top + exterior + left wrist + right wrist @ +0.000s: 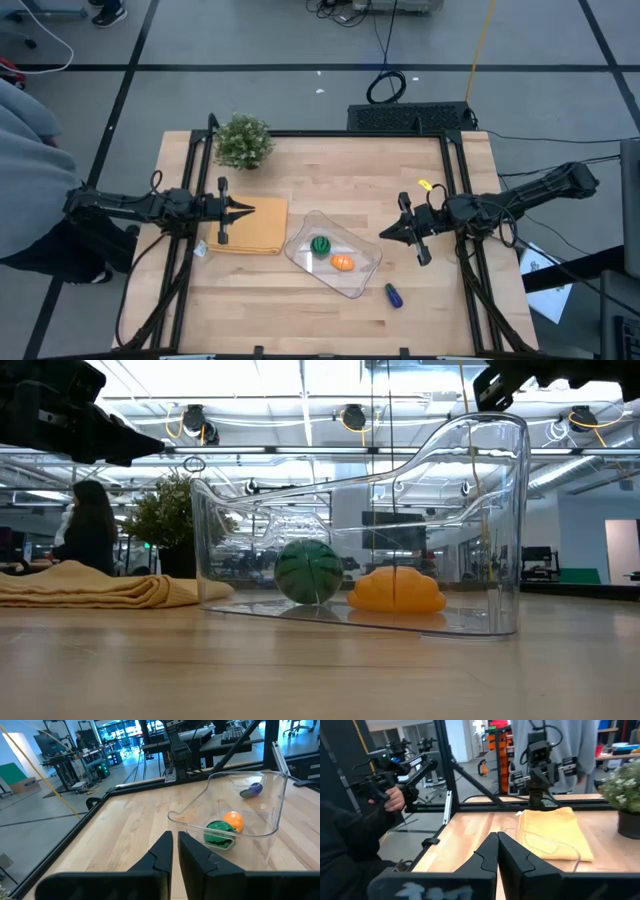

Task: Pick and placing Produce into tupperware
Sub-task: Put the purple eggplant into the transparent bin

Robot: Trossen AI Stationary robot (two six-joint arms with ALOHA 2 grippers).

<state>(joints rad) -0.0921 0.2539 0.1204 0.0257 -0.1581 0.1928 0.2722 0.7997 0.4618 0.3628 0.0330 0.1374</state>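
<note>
The clear tupperware [300, 232] stands on the table's middle, near the front. The green striped ball [320, 245] and the orange oval [343, 263] lie on its floor. The blue-purple piece [394, 295] lies on the table just outside the container, toward the near right. My left gripper [250, 210] is shut and empty above the tan pad [250, 228], left of the container. My right gripper [383, 236] is shut and empty, just right of the container. The left wrist view shows the ball [218, 831], the oval [233, 820] and the blue piece [251, 790] behind the container wall [280, 795].
A potted plant [243, 142] stands at the far left. A small yellow bit [424, 185] is fixed to my right arm's cable. Dark frame rails [452, 170] run along both table sides. A person in grey [30, 170] stands left of the table. Bare wood lies along the front edge.
</note>
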